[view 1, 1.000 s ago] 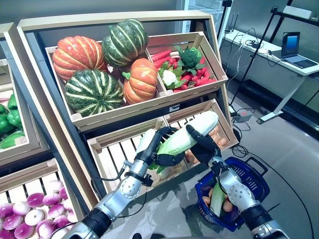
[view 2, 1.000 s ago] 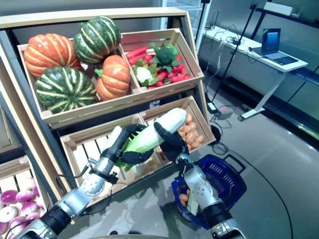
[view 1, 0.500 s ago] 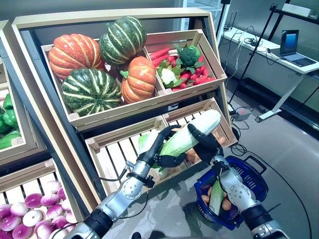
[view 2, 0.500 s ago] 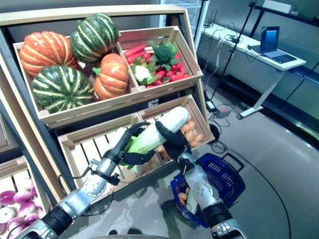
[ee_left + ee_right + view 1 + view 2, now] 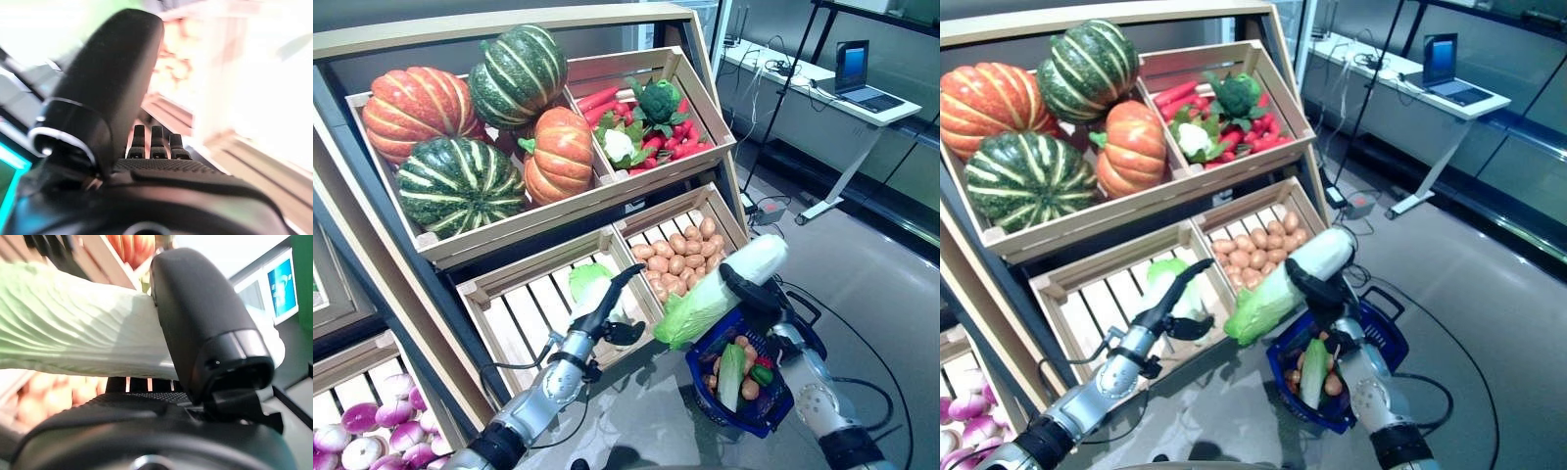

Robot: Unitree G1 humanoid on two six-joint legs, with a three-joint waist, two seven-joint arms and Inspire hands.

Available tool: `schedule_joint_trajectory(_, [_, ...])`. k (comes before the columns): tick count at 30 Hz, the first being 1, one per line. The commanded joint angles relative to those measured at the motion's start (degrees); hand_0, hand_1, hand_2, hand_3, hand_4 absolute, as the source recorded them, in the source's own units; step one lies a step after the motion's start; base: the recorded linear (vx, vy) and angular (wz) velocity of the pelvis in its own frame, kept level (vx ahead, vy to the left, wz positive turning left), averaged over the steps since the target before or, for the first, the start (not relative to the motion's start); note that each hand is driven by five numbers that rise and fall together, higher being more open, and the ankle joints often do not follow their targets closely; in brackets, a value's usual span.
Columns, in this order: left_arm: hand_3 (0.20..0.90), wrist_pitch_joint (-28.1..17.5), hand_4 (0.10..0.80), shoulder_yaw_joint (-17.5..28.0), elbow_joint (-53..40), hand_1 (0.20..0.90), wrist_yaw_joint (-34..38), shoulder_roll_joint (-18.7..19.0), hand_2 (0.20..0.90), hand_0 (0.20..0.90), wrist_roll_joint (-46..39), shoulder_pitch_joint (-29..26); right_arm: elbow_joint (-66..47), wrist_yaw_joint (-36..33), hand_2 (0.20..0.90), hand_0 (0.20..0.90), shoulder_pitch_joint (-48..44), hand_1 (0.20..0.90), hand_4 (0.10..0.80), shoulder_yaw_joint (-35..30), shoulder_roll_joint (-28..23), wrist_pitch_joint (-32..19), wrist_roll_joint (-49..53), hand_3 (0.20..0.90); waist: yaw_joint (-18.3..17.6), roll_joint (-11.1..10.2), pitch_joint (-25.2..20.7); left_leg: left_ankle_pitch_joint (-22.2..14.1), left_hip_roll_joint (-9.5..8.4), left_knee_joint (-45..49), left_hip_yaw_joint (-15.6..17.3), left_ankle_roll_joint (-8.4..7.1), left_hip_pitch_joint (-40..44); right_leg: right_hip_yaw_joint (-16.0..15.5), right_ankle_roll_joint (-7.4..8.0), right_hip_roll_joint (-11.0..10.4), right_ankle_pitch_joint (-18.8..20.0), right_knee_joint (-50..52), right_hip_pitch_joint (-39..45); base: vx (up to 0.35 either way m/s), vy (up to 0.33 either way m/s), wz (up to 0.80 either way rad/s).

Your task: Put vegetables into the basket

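A long pale-green napa cabbage hangs tilted over the far left rim of the blue basket on the floor. My right hand is shut on its white stalk end; the thumb presses across the cabbage. The basket holds several vegetables, among them a green leafy one. My left hand is open with straight fingers and holds nothing. It reaches into the lower slatted crate, just below a second cabbage that lies there. The left hand's thumb fills its own wrist view.
The wooden stand carries crates of pumpkins, of radishes and broccoli, and of potatoes. Purple onions lie at the lower left. A desk with a laptop stands at the far right, beyond a stretch of floor.
My left hand has let go of the cabbage and opened by the crate. My right hand alone has carried it right and down, over the basket. The camera has shifted too.
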Motion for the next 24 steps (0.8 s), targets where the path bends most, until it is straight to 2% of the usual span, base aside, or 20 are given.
schedule_joint_trajectory(1, [0.9, -2.1, 0.8, 3.7, 1.4, 0.9, 3.7, 0.9, 0.9, 0.9, 0.3, -4.9, -2.7, 0.5, 0.3, 0.3, -5.5, 0.3, 0.4, -6.6, -2.3, -9.1, -1.0, 0.3, -0.5, -0.3, -0.9, -5.0, 1.81, 0.2, -0.3, -0.06, 2.6, -0.1, 0.17, -3.0, 3.2, 0.6, -0.7, 0.0, 0.0, 0.0])
schedule_joint_trajectory(7, [0.9, -1.1, 0.8, 7.1, 6.3, 0.9, 4.3, -0.1, 0.9, 0.9, -6.4, -5.2, 2.0, -3.5, 0.3, 0.3, -5.0, 0.3, 0.4, -10.0, -4.1, -10.5, -2.4, 0.3, -1.0, -0.3, -0.7, -5.0, 1.77, 0.2, 0.3, -0.08, 2.7, 0.4, 0.1, -2.9, 3.3, 0.7, -1.0, 0.003, -0.002, -0.01])
schedule_joint_trajectory(13, [0.9, -1.1, 0.8, 11.5, 6.6, 0.9, 1.6, -1.2, 0.9, 0.9, -18.0, -6.1, 13.5, -8.2, 0.3, 0.3, -7.0, 0.3, 0.4, -11.7, -7.7, -9.5, -6.4, 0.3, -0.1, -0.3, 0.3, -5.1, 1.8, 1.9, 1.0, 0.12, 2.6, 0.4, -0.59, -2.9, 2.2, 3.2, -1.9, 0.007, -0.047, -0.1])
schedule_joint_trajectory(15, [0.9, -1.1, 0.8, 11.7, 5.9, 0.9, 0.7, -1.4, 0.9, 0.9, -21.4, -7.6, 17.6, -8.7, 0.3, 0.3, -9.4, 0.3, 0.4, -11.4, -8.8, -9.7, -5.5, 0.3, 0.7, -0.5, 2.3, -6.9, 2.24, 8.6, 0.4, 0.16, -1.1, 0.5, -1.42, -3.0, 0.6, 7.9, -4.7, -0.183, -0.145, -0.03])
schedule_joint_trajectory(17, [0.9, -2.2, 0.8, 10.1, 5.4, 0.9, 0.9, 0.0, 0.9, 0.9, -23.3, -13.4, 23.2, -9.8, 0.3, 0.3, -16.4, 0.3, 0.4, -9.7, -11.0, -11.4, -3.6, 0.3, 1.8, -0.6, 7.5, -10.4, 3.64, 20.5, -1.7, -0.2, -10.1, 0.0, -2.42, -4.0, -1.5, 16.2, -11.4, -0.46, -0.212, -0.08])
schedule_joint_trajectory(19, [0.9, -2.3, 0.8, 9.1, 5.2, 0.9, 1.2, 0.7, 0.9, 0.9, -24.5, -16.0, 25.3, -11.3, 0.3, 0.3, -20.2, 0.3, 0.4, -8.5, -11.7, -11.5, -3.6, 0.3, 1.7, -0.3, 9.8, -11.7, 4.65, 25.0, -1.9, -0.34, -13.7, -0.1, -2.94, -4.7, -2.7, 20.3, -14.5, -0.343, -0.101, -0.11])
schedule_joint_trajectory(20, [0.9, -1.9, 0.8, 8.0, 5.0, 0.9, 2.0, 1.2, 0.9, 0.9, -25.6, -18.0, 27.8, -12.7, 0.3, 0.3, -23.8, 0.3, 0.4, -7.6, -13.1, -11.2, -3.2, 0.3, 1.7, 0.3, 11.7, -12.7, 5.43, 29.6, -3.0, -0.71, -17.5, 0.1, -3.67, -5.4, -4.2, 24.8, -17.6, -0.19, -0.037, -0.03])
schedule_joint_trajectory(24, [0.9, -2.2, 0.8, 6.2, 5.0, 0.9, 2.3, 0.8, 0.9, 0.9, -28.6, -20.4, 34.4, -13.0, 0.3, 0.3, -29.8, 0.3, 0.4, -7.9, -16.6, -11.5, -3.7, 0.3, 2.5, 1.4, 14.5, -16.2, 5.52, 38.2, -5.9, -0.55, -24.6, 0.6, -4.51, -7.4, -7.4, 33.4, -23.3, -0.157, -0.026, 0.11])
